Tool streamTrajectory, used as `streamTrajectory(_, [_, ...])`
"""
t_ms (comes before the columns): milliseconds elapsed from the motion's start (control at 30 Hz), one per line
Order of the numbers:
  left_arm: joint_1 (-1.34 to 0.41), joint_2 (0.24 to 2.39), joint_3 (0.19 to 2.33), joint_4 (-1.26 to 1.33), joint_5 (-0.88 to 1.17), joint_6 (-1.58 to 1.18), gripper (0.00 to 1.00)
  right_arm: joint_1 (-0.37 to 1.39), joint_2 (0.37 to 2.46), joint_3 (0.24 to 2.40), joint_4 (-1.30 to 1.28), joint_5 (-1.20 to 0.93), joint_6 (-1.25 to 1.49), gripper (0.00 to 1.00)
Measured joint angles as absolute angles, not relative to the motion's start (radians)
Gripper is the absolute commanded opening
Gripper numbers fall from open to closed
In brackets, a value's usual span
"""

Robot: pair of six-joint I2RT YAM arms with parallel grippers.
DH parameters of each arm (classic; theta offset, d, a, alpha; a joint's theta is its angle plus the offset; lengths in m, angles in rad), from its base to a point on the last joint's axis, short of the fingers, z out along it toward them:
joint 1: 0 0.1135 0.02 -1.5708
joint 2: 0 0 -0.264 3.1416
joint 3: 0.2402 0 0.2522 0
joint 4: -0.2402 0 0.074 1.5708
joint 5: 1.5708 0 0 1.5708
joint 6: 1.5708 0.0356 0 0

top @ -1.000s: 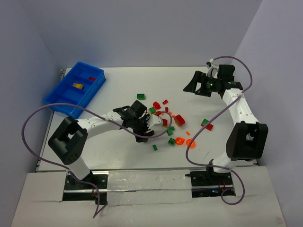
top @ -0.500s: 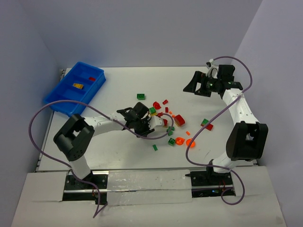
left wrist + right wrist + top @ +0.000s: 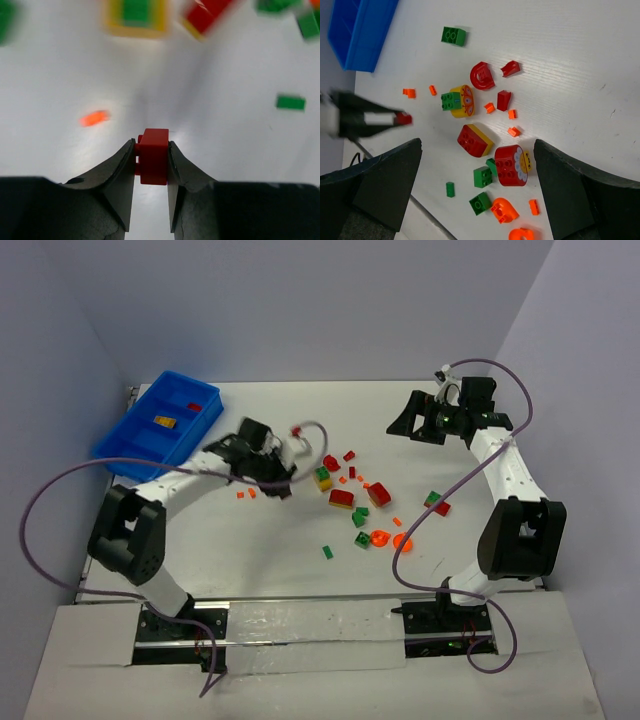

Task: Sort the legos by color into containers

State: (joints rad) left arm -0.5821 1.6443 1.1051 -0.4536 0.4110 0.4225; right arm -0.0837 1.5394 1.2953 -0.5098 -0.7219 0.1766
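Observation:
My left gripper (image 3: 286,486) is shut on a small red lego (image 3: 153,156), pinched between both black fingers well above the table. It hovers left of the loose legos. The right wrist view shows that same red lego (image 3: 403,118) at the fingertips. The scattered legos include a yellow-and-green piece (image 3: 322,478), a red-and-yellow block (image 3: 341,498) and orange rounded pieces (image 3: 380,537). The blue container (image 3: 120,440) stands at the far left with a yellow lego (image 3: 164,421) and a red one (image 3: 193,406) in separate compartments. My right gripper (image 3: 408,412) hangs open and empty at the far right.
Two tiny orange bits (image 3: 245,494) lie just left of the left gripper. A green and red pair (image 3: 436,502) sits apart near the right arm. The left arm's purple cable (image 3: 318,435) loops over the pile's far side. Walls close in behind and on both sides.
The left gripper closed on the red lego in the pile, then carried it left and farther back. Two orange bits now show where the arm was. The right arm has not moved.

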Motion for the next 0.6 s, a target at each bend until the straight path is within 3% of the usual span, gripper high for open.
streamTrajectory(233, [-0.143,1.590,1.329,-0.426,0.473,0.261,0.00,-0.083,1.539,1.296,-0.513,-0.719,0.155,1.00])
streamTrajectory(600, [0.041,1.680,1.570,-0.431,0.320,-0.023,0.00,-0.083,1.508,1.351,-0.622,-0.587,-0.052,1.00])
